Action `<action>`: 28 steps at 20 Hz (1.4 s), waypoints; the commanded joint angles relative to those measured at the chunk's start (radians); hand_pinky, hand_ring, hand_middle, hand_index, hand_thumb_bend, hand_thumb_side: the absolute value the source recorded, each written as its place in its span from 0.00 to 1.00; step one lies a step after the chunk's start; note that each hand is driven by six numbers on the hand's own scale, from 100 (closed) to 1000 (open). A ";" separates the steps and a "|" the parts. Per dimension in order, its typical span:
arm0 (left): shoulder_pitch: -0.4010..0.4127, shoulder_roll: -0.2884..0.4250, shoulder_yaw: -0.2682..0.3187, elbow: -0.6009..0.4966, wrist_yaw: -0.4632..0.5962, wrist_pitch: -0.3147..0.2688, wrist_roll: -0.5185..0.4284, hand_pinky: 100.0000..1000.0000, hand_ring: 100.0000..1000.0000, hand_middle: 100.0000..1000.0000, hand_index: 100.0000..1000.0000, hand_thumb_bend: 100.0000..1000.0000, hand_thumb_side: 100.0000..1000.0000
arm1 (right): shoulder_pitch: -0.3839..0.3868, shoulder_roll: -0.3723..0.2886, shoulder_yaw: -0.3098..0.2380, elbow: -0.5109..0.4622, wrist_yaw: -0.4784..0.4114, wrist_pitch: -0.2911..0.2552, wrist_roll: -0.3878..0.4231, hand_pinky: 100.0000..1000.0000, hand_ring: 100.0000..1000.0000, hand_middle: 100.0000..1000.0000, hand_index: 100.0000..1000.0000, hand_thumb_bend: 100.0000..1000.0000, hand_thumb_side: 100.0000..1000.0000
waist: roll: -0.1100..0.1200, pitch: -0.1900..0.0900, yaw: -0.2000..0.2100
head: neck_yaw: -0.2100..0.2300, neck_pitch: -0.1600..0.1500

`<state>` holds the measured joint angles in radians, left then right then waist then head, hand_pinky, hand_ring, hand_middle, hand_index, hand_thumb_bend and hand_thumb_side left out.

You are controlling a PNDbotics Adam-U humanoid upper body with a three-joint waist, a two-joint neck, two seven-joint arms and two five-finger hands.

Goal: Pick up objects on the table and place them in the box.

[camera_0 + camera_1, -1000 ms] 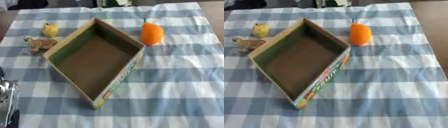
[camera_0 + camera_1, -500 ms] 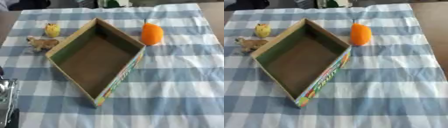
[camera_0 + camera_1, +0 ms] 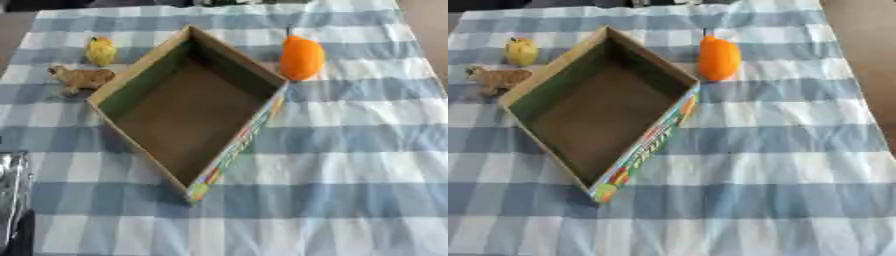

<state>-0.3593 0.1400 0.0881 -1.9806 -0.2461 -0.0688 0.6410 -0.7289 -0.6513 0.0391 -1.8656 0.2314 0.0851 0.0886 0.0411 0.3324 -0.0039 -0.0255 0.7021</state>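
An open cardboard box [image 3: 234,145] lies askew in the middle of the checked cloth, and nothing shows inside it. An orange fruit-shaped toy [image 3: 301,57] stands just beyond the box's right corner. To the box's left are a small yellow toy [image 3: 101,50] and a brown animal figure [image 3: 80,78], which lies close to the box wall. A silver and black part of my left hand or arm [image 3: 12,195] shows at the lower left edge, far from all the toys. My right hand shows in neither view.
The blue and white checked cloth [image 3: 780,150] covers the table. The table's bare right edge [image 3: 868,60] runs along the right side. Dark shapes line the far edge.
The whole picture has slid slightly upward, so the camera has tilted. The box and the toys keep their places on the cloth.
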 commanded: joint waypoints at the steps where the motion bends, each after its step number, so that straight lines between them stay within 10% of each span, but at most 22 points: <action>1: -0.005 0.014 -0.006 -0.019 0.001 -0.001 -0.007 0.44 0.52 0.54 0.68 0.00 0.75 | -0.044 -0.046 0.017 0.028 0.032 -0.012 0.030 0.72 0.87 0.66 0.82 0.22 0.79 | -0.003 -0.018 0.002 | -0.009 0.001; 16: -0.004 0.029 -0.027 -0.019 0.009 -0.005 -0.038 0.44 0.52 0.54 0.68 0.00 0.75 | -0.321 -0.051 0.206 0.342 0.354 -0.173 0.207 0.76 0.86 0.75 0.81 0.21 0.83 | -0.013 -0.025 0.016 | -0.026 -0.008; 28: 0.000 0.035 -0.033 -0.019 0.010 -0.001 -0.055 0.44 0.52 0.54 0.68 0.00 0.75 | -0.443 0.019 0.221 0.626 0.407 -0.307 0.426 0.81 0.93 0.79 0.83 0.31 0.53 | -0.021 -0.038 0.029 | -0.033 -0.005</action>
<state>-0.3534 0.1507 0.0578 -1.9807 -0.2375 -0.0698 0.5902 -1.1462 -0.6229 0.2714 -1.2555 0.6312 -0.2105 0.4931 0.0221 0.3181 0.0253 -0.0559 0.7013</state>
